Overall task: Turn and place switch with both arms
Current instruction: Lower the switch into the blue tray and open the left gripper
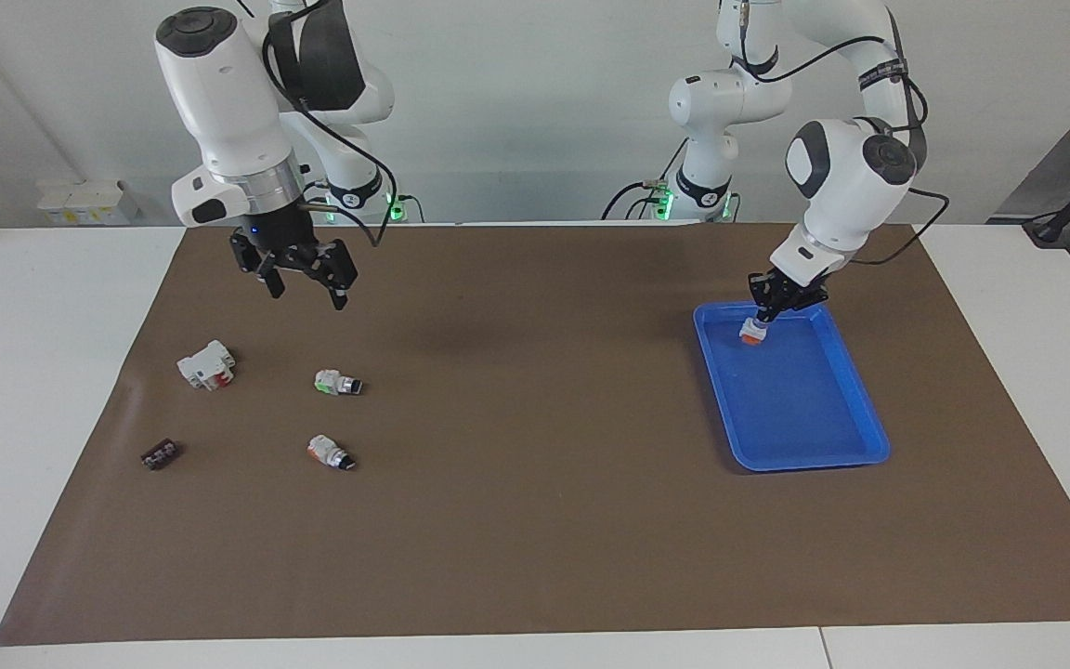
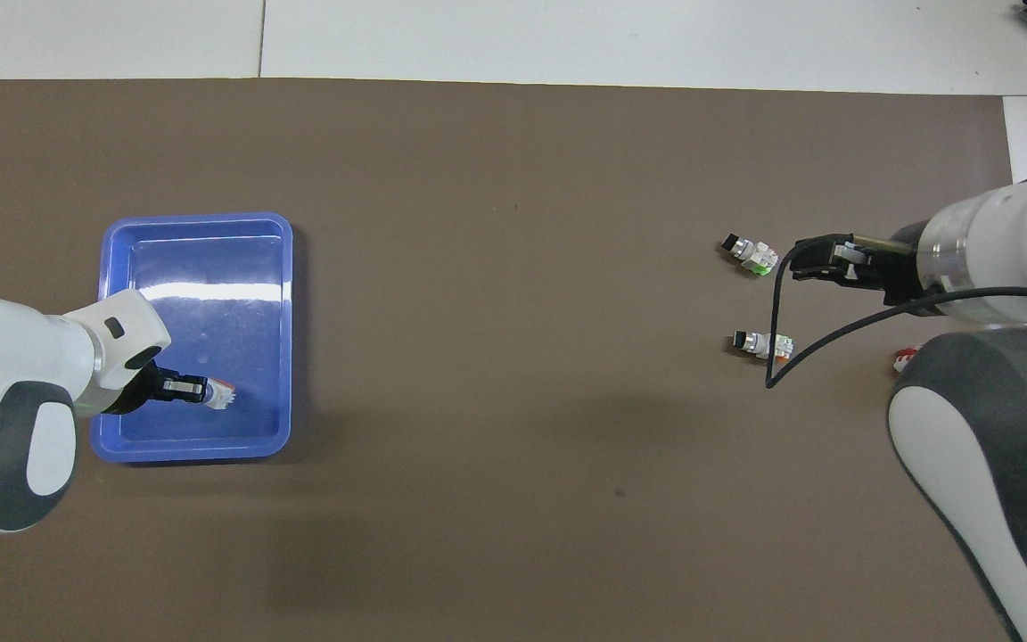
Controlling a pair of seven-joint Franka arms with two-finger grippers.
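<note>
The switch point(image 1: 751, 333) point(image 2: 221, 393) has a white body and hangs with its orange block pointing down. My left gripper point(image 1: 759, 321) point(image 2: 201, 390) is shut on its knob end. It sits low inside the blue tray point(image 1: 804, 409) point(image 2: 201, 267), at the end nearer the robots; whether it touches the tray floor I cannot tell. My right gripper point(image 1: 308, 295) point(image 2: 801, 260) is open and points down with nothing in it. It hangs over the mat at the right arm's end, beside the green-ended switch point(image 1: 338, 382) point(image 2: 750, 252).
Farther from the robots than the green-ended switch lies an orange-ended switch with a silver collar point(image 1: 331, 452) point(image 2: 761, 344). A white breaker with red parts point(image 1: 206, 364) point(image 2: 901, 359) and a small black block point(image 1: 160, 454) lie toward the mat's edge at the right arm's end.
</note>
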